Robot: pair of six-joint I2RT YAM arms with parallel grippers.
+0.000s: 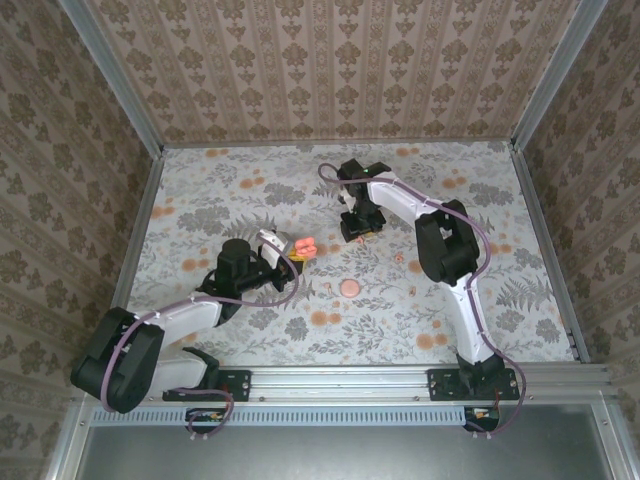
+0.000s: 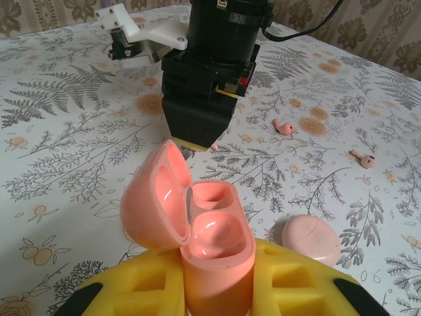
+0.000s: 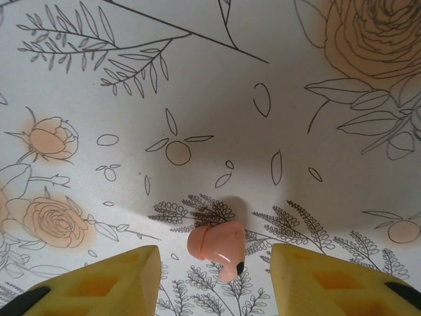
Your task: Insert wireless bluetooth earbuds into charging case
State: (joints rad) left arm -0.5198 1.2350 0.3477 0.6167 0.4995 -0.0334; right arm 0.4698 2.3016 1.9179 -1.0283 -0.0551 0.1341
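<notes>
1. Clamping the charging case (image 2: 220, 260) by its lower half, my left claw (image 2: 220, 289) holds it upright, lid swung open leftward; both wells empty.
2. Right claw (image 3: 214, 262) is partly open, its fingers either side of one earbud (image 3: 214, 242) lying on the table (image 3: 197, 85), neither touching it.
3. Well apart from that claw lie a second earbud (image 2: 284, 126), a third earbud (image 2: 364, 158) and a fourth earbud.
4. Count: four earbuds, one case, one pink disc (image 2: 310, 238) near the case.
</notes>
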